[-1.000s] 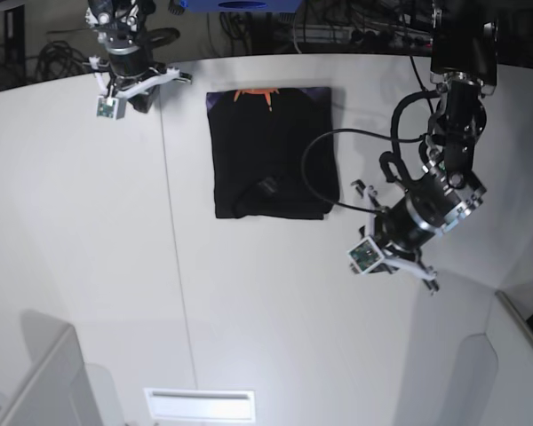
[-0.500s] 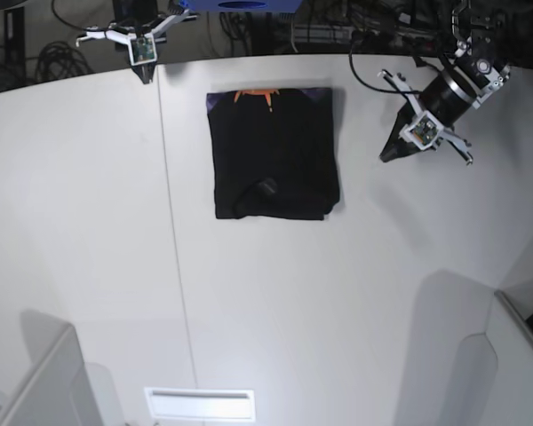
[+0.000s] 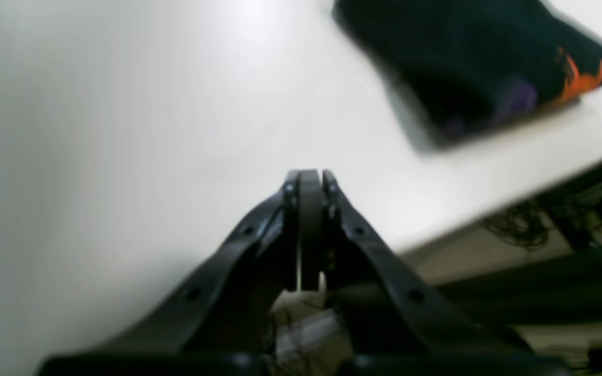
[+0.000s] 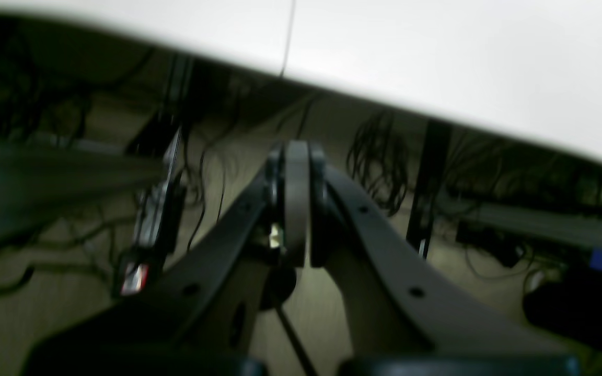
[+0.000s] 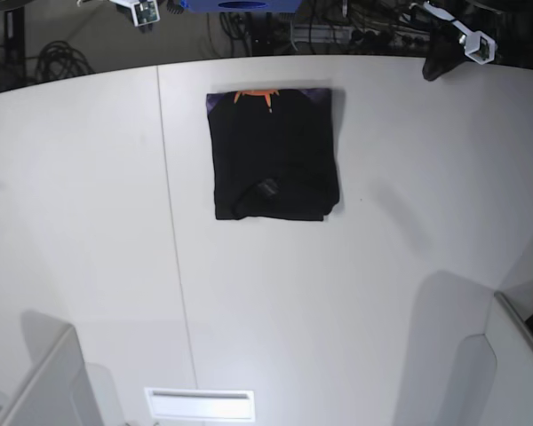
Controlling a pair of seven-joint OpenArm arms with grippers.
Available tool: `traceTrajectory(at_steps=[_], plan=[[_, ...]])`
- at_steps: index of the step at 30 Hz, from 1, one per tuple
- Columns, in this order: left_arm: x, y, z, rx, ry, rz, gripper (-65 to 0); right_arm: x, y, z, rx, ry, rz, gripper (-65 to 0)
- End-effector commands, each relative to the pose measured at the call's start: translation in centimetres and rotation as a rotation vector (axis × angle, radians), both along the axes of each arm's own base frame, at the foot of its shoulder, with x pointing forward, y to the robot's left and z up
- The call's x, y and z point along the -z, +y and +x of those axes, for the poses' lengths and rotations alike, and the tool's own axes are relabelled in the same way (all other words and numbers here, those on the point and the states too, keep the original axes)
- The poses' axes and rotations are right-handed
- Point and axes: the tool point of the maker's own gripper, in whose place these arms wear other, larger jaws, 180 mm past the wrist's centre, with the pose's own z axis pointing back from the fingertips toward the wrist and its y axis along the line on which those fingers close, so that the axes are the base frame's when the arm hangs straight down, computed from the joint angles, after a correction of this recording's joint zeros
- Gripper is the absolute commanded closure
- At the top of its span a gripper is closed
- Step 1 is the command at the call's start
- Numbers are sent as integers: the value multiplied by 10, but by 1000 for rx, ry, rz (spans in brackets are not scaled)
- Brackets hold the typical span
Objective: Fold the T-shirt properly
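The black T-shirt [image 5: 274, 155] lies folded into a flat rectangle on the white table [image 5: 338, 293], with the orange collar mark at its far edge. It also shows blurred at the top right of the left wrist view [image 3: 463, 62]. My left gripper [image 5: 433, 67] is raised over the table's far right edge, well clear of the shirt. Its jaws are shut and empty in the left wrist view [image 3: 309, 180]. My right gripper [image 5: 146, 16] is at the far left top, beyond the table edge. It is shut and empty in the right wrist view [image 4: 296, 151].
A thin seam [image 5: 171, 222] runs down the table left of the shirt. A white slotted plate [image 5: 200, 404] sits at the near edge. Grey panels stand at the near left [image 5: 35, 377] and near right [image 5: 506, 355]. Cables [image 4: 379, 167] hang behind the table.
Both arms have drawn back and up toward the table's far edge, the left one from beside the shirt's right side. The shirt has not moved.
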Motion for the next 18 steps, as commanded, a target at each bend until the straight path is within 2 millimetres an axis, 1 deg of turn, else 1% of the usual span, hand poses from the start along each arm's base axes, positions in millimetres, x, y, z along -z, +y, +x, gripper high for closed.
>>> traceTrajectory(at_steps=[1, 3, 5, 6, 8, 11, 15, 17, 18], plan=[[-5, 6, -2, -24, -26, -24, 0, -2, 6, -9, -7, 21, 14, 0], [6, 16, -14, -61, 6, -27, 0, 5, 20, -28, -22, 100, 40, 0], [16, 23, -34, -85, 61, -25, 0, 17, 32, -51, -65, 199, 60, 0], [18, 24, -41, -88, 81, -24, 0, 24, 40, -65, -92, 247, 69, 0], [21, 25, -55, -93, 118, -21, 0, 35, 53, -83, -142, 311, 82, 0], [29, 31, -76, -113, 180, -16, 0, 51, 66, -110, -201, 388, 88, 0], [43, 40, -104, -153, 261, -8, 0, 63, 75, -136, -251, 454, 89, 0], [55, 50, -121, -189, 312, -1, 0, 68, 74, -142, -265, 469, 81, 0], [60, 54, -126, -206, 330, 2, 0, 73, 72, -144, -261, 482, 79, 0]])
